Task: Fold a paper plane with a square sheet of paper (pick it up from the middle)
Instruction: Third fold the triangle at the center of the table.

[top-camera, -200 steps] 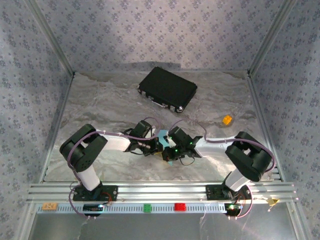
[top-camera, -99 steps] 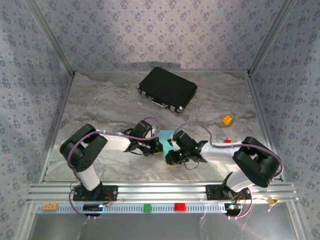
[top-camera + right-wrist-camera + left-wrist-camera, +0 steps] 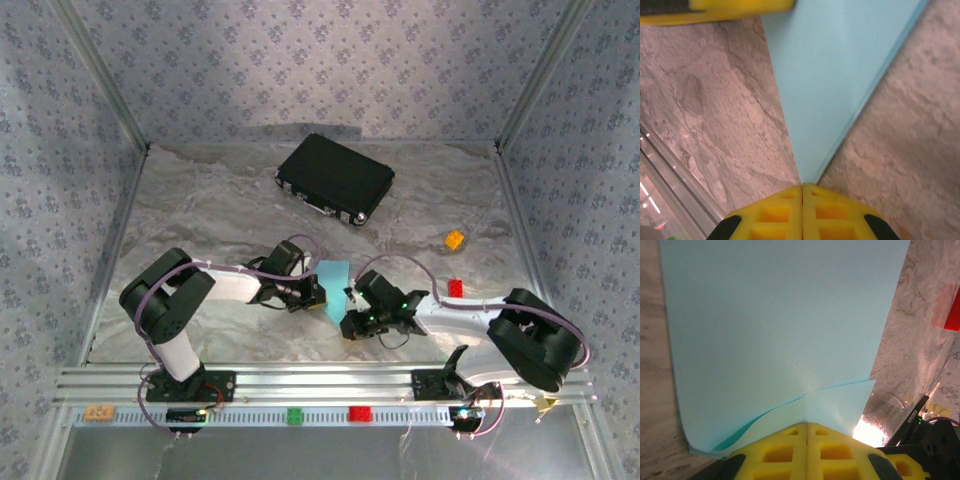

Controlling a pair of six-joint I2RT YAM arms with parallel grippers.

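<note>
Over the marbled, patterned-walled table (image 3: 200,220), left end effector (image 3: 807,431) and right end effector (image 3: 802,191) pinch the paper (image 3: 785,315).

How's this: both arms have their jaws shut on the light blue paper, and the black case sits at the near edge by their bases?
No. The top external view shows the black case at the far end of the table. Both arms' jaws are shut on the light blue paper.

Floral grey walls (image 3: 330,60), marbled tabletop (image 3: 200,210), aluminium front rail (image 3: 320,378)
</note>
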